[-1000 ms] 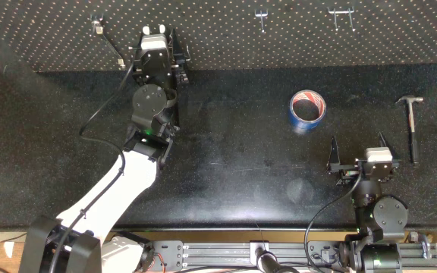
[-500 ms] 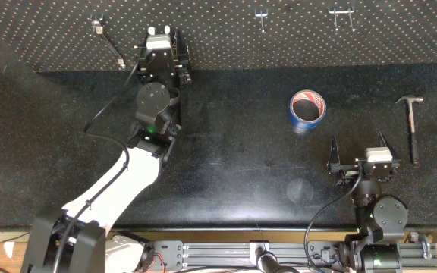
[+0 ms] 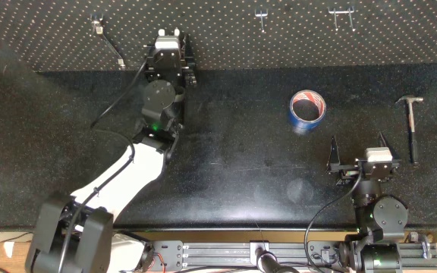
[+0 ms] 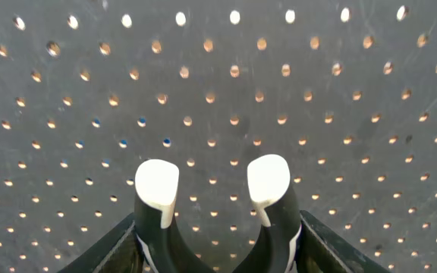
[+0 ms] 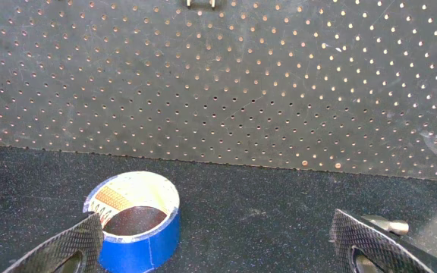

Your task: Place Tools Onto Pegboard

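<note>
Top view and both wrist views, tools to be hung on the pegboard [image 3: 294, 42]. The left hand [image 3: 171, 47] is raised against the board's lower part. Over the last second it has slid rightwards along the board, away from a slender dark tool [image 3: 109, 45] that hangs from a peg at the board's left; its kind is too small to tell. In its own wrist view the left hand [image 4: 213, 182] faces bare perforated board [image 4: 317, 76], its two pale fingertips [image 4: 156, 183] parted with nothing between them: it is released and empty. The right hand [image 3: 357, 144] has kept its place low over the surface [image 3: 234, 144] near its base, fingers spread wide and carrying nothing.

The remaining tools lie on the surface: a blue tape roll [image 3: 308, 110] right of centre, just ahead of the right hand [image 5: 217, 227], and a hammer [image 3: 411, 125] at the far right. Two empty hooks [image 3: 262, 15] [image 3: 342, 15] stand on the board above them.

Reading: one tool appears hung and the left arm is clearing off; the tape [image 5: 133, 220] and hammer are not yet picked up, so the task is roughly a third done.
</note>
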Available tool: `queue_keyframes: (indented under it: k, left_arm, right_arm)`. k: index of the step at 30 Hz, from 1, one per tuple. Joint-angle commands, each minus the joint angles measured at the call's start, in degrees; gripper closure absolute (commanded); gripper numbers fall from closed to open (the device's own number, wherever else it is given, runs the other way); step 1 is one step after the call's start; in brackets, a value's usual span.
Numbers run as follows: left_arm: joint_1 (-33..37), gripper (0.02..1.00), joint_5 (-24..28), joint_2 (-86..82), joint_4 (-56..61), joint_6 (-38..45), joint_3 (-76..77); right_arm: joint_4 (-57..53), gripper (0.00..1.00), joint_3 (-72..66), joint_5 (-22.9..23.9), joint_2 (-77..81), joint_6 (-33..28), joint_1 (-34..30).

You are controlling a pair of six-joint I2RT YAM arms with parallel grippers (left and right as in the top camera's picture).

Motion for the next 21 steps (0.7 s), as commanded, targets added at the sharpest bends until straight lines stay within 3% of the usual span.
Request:
queue_keyframes:
  k: [1, 21]
  left_arm:
    - [0.2, 0.989, 0.9, 1.0, -0.2, -0.3, 2.1]
    - [1.9, 0.989, 1.3, 5.1, -3.9, -0.3, 2.1]
  right_arm:
    - [0.0, 0.027, -0.3, -0.5, -0.4, -0.7, 0.4]
    - [0.0, 0.025, -0.3, -0.5, -0.4, -0.7, 0.4]
